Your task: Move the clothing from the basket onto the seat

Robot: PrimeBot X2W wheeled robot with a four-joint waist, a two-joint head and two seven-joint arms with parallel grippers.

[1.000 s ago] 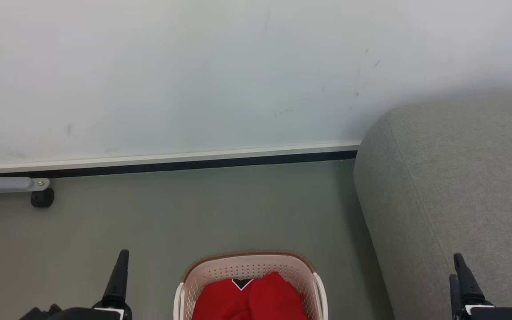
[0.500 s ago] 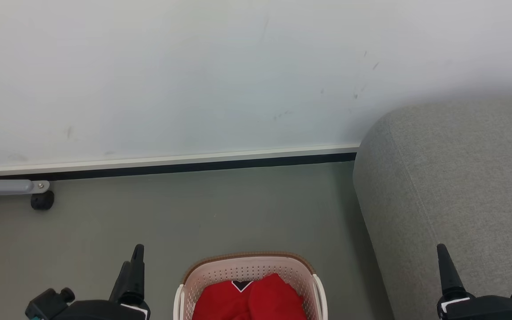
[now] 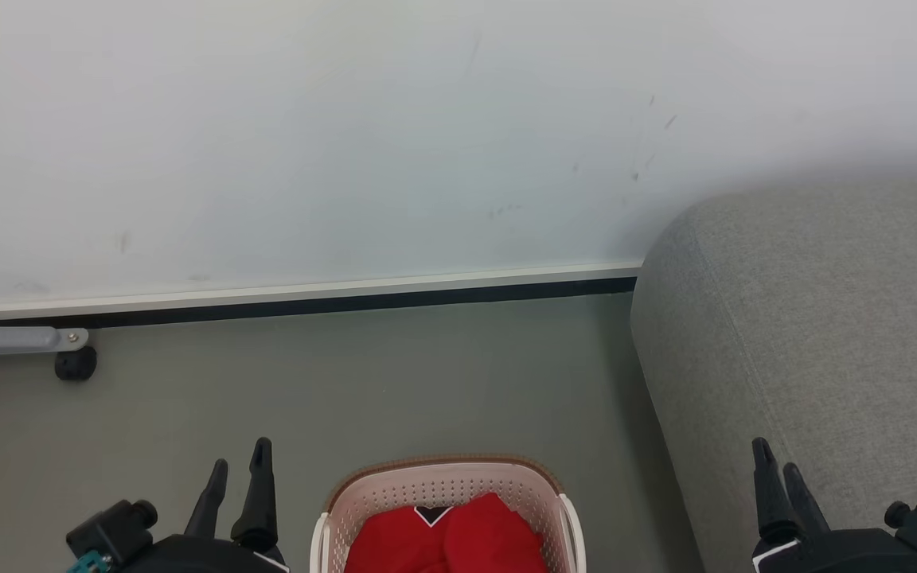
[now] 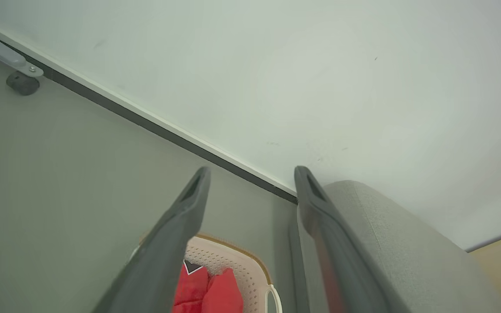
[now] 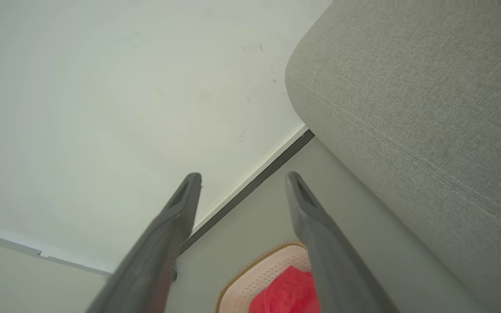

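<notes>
From the head camera I have the basket [image 3: 442, 481] at the bottom middle of my picture. It stands on the grey floor [image 3: 363, 382], and the frame edge cuts off its near half. The clothing [image 3: 446, 537] lies inside it, red fabric bunched in two humps. A dark V-neck collar edged in white shows at the far side. The sofa [image 3: 825, 334] takes up the right of the picture, its rounded end near the basket with a strip of floor between them.

My left gripper [image 3: 240, 458] sits at the lower left, apart from the basket, fingers spread and holding nothing. My right gripper [image 3: 775, 460] sits at the lower right, overlapping the sofa's side in my picture, its fingers likewise apart and empty. On each wrist camera the two dark fingers stand wide, and the basket with its red cloth shows low between them.

A pale wall [image 3: 347, 143] runs behind everything, with a white and black baseboard [image 3: 347, 290]. At the far left a grey metal leg [image 3: 13, 338] with a small black caster [image 3: 75, 364] stands by that wall.
</notes>
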